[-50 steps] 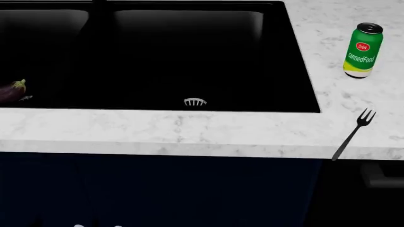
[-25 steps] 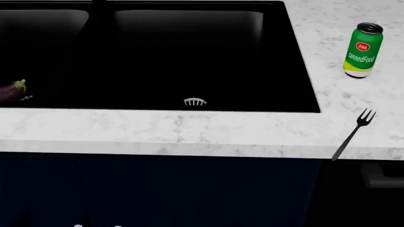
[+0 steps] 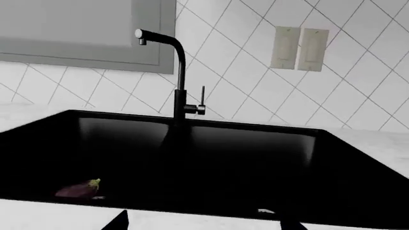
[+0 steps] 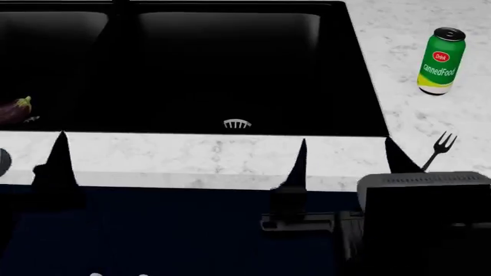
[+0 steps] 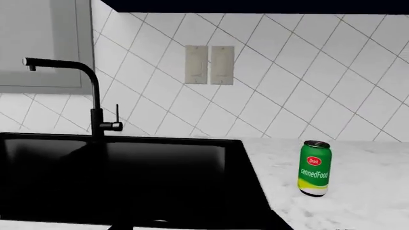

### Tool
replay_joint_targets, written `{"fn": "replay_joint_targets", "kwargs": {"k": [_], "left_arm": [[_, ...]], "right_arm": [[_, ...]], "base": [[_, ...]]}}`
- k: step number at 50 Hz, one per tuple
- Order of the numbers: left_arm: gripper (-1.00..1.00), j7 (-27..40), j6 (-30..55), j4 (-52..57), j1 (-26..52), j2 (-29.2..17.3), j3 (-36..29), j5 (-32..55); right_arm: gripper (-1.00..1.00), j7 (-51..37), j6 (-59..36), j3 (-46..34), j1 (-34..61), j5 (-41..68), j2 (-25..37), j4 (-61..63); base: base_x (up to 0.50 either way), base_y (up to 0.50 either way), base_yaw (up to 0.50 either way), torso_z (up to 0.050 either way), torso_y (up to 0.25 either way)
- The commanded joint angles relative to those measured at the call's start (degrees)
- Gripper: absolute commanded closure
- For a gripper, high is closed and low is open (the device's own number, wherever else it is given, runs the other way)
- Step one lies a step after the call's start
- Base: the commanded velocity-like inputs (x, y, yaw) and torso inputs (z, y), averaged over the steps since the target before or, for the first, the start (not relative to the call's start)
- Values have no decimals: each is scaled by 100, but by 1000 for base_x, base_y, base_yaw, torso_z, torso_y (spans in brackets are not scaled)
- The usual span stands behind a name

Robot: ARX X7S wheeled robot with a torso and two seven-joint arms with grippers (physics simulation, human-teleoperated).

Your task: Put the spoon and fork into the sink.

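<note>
Both arms newly up at the counter (image 4: 192, 158) edge, each end effector (image 4: 178, 164) (image 4: 349, 155) spread, empty.

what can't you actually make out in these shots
- Spoon: in no view, so its place is unknown.
- Fork: head view shows only the tines and upper handle; the right arm's grey housing covers the rest.
- Eggplant: cut by the head view's left edge; small and dim in the left wrist view.
- Left basin's drain: not clearly seen in the dark sink.
</note>
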State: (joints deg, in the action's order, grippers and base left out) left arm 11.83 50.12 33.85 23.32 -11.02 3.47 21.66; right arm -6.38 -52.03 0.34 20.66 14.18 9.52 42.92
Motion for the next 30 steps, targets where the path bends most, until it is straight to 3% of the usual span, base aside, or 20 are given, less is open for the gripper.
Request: {"fn": "replay_joint_targets", "kwargs": {"k": [1, 4, 7, 10, 15, 18, 20, 30], "left_arm": [[-100, 258, 2355, -292, 2473, -371, 619, 350], [-100, 281, 2644, -381, 2876, -609, 775, 357], [-100, 323, 3025, -496, 3451, -991, 706, 316], [-100, 283, 3089, -534, 3598, -1263, 806, 293], [-100, 268, 3274, -990, 3898, -1348, 949, 294], [-100, 288, 3456, -1054, 4362, -1416, 759, 323], [-100, 281, 3478, -1169, 4552, -1404, 728, 339], [-100, 299, 3477, -1247, 4633, -1407, 794, 380]], "right_arm": [[-100, -773, -3794, 1241, 2926, 1368, 407, 669], [-100, -2772, -3792, 1922, 3382, 3947, 986, 169], [-100, -4767, -3783, 2103, 3926, 6181, 1656, -588], [-100, -5886, -3717, 2216, 4261, 7366, 2044, -934], [-100, -6232, -3525, 2191, 4459, 7829, 2360, -1298], [-100, -7246, -3353, 1568, 5233, 8738, 2727, -1807], [-100, -7474, -3233, 1347, 5586, 8978, 2833, -2006], [-100, -7218, -3074, 1359, 5652, 8709, 2851, -1950]], "base": [[0, 0, 0, 0, 0], [0, 0, 0, 0, 0], [0, 0, 0, 0, 0], [0, 0, 0, 0, 0], [0, 0, 0, 0, 0], [0, 0, 0, 0, 0], [0, 0, 0, 0, 0], [0, 384, 0, 0, 0]]}}
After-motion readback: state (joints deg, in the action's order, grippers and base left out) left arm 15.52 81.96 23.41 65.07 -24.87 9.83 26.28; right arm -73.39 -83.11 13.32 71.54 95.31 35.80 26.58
